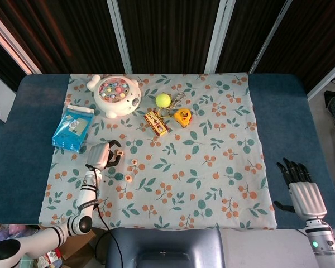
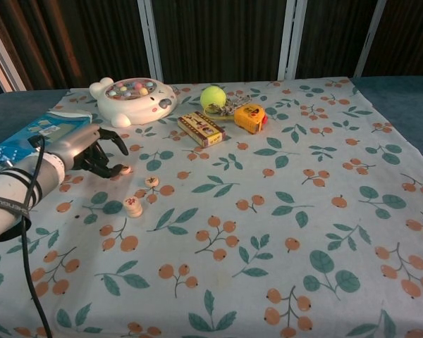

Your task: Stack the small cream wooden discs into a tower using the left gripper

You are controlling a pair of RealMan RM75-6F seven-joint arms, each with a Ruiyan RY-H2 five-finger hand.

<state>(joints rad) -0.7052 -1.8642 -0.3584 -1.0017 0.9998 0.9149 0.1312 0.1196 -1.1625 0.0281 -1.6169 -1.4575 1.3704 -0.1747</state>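
Three small cream discs lie on the floral cloth [image 2: 282,232]. One disc [image 2: 125,169] [image 1: 120,151] sits right at my left hand's fingertips. A second disc [image 2: 151,181] [image 1: 134,162] lies a little to its right. The nearest piece [image 2: 132,205] [image 1: 128,178] stands taller and may be two discs stacked. My left hand [image 2: 92,151] [image 1: 103,155] hovers low over the cloth, fingers curled and apart, holding nothing. My right hand [image 1: 301,192] rests with its fingers stretched out at the table's right edge, seen only in the head view.
Along the back stand a white fishing toy [image 2: 132,98], a tennis ball [image 2: 212,96], an orange tape measure [image 2: 249,116] and a small patterned box [image 2: 201,128]. A blue packet [image 2: 39,134] lies just behind my left forearm.
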